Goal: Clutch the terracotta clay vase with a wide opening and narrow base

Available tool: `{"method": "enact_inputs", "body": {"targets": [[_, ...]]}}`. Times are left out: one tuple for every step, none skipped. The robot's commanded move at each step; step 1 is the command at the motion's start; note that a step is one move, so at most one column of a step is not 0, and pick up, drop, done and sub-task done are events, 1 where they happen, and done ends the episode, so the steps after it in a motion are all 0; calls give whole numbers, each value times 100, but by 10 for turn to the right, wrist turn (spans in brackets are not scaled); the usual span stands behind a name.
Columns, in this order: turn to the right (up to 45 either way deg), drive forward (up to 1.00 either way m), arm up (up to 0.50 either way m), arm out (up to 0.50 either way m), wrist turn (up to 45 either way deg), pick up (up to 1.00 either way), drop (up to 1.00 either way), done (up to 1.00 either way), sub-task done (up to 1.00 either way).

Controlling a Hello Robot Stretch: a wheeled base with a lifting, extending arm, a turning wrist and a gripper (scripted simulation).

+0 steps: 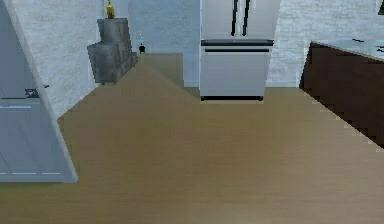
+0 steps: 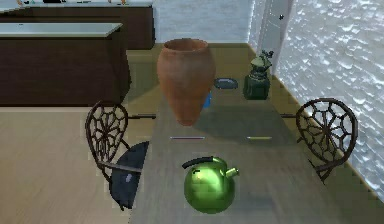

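Pincer grip, load: cannot tell. Vase upright mid-table, far side of green kettle. Best bet: reach in above kettle, take vase low near narrow base, avoid tipping.

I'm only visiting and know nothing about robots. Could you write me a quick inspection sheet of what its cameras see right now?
Surface: long brown table in the arm side view.
Job's things: terracotta vase, upright over the table's middle; whether it rests on the tabletop cannot be told.
Clutter: green kettle at the near end; dark green object and small dish toward the far end.
Tool: nothing seen.
Cables: nothing seen.
Surroundings: one chair at the arm side view's left, another chair at its right, a dark counter beyond; in the forward view, a fridge across a wood floor.
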Motion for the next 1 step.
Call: {"method": "enact_inputs", "body": {"targets": [[0,0,50,0,0,0,0,0,0]]}}
